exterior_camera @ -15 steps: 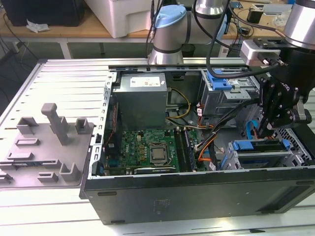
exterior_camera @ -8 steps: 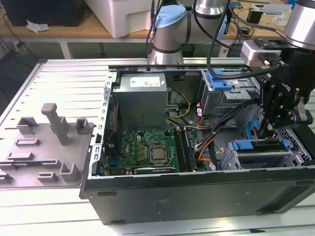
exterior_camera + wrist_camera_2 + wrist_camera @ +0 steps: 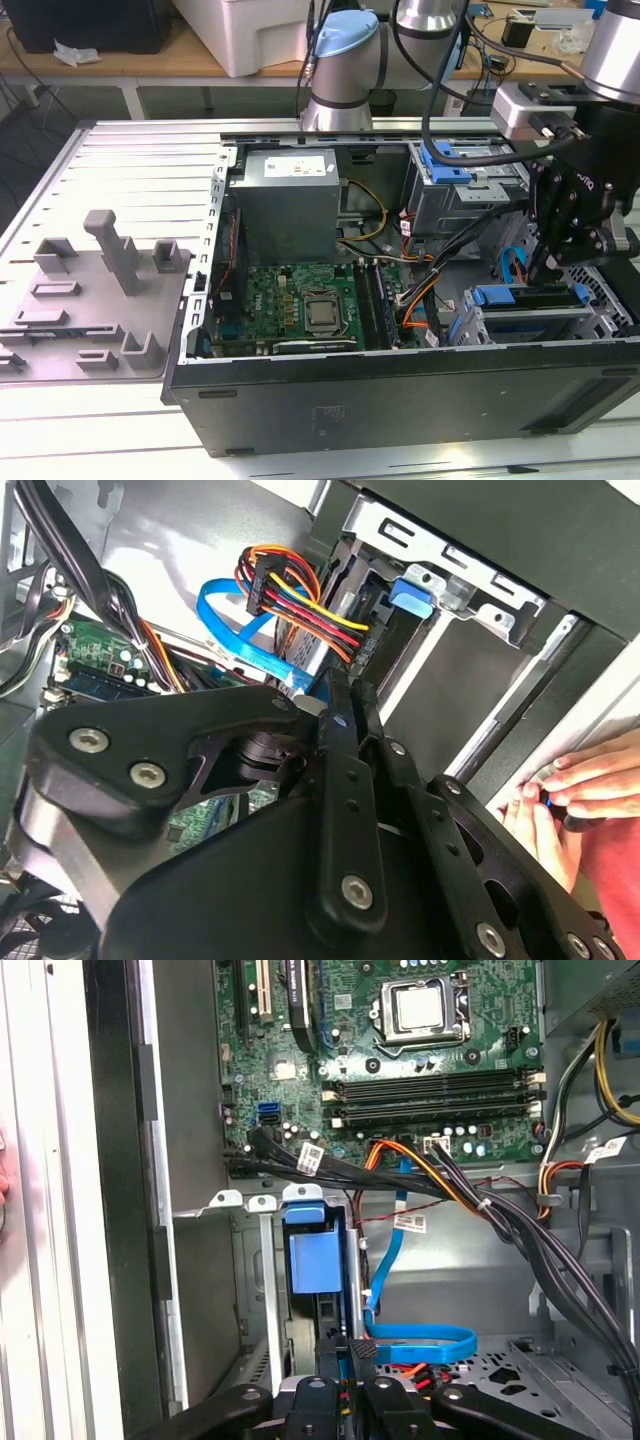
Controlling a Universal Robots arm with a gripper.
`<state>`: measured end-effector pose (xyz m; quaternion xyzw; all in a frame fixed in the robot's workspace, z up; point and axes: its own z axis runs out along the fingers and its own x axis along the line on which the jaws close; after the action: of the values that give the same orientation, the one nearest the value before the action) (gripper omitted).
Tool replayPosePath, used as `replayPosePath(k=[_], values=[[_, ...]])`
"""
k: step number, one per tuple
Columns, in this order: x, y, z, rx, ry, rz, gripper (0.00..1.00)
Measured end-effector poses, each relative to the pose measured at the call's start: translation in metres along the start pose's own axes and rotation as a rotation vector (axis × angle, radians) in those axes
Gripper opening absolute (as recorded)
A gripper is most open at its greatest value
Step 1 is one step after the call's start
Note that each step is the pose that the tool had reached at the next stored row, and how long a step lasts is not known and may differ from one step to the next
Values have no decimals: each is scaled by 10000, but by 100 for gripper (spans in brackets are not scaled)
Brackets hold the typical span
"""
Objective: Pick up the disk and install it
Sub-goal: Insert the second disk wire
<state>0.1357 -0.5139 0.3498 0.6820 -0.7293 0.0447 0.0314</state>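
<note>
While the disk [image 3: 530,300] is sitting edge-up in the lower drive cage [image 3: 520,325] of the computer case [image 3: 400,390], you are seeing the pincer [image 3: 552,262] holding the disk's top edge, beside the blue cable [image 3: 420,1340] and motherboard [image 3: 310,305].

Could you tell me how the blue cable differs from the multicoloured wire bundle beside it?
The blue cable is one flat band; the wire bundle is several round strands. The blue cable is one colour; the wire bundle mixes orange, red, yellow and black. Both curve side by side.
</note>
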Motion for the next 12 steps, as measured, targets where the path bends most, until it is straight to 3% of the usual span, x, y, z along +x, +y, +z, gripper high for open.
replayPosePath(k=[12], values=[[49, -3, 9, 67, -7, -45, 16]])
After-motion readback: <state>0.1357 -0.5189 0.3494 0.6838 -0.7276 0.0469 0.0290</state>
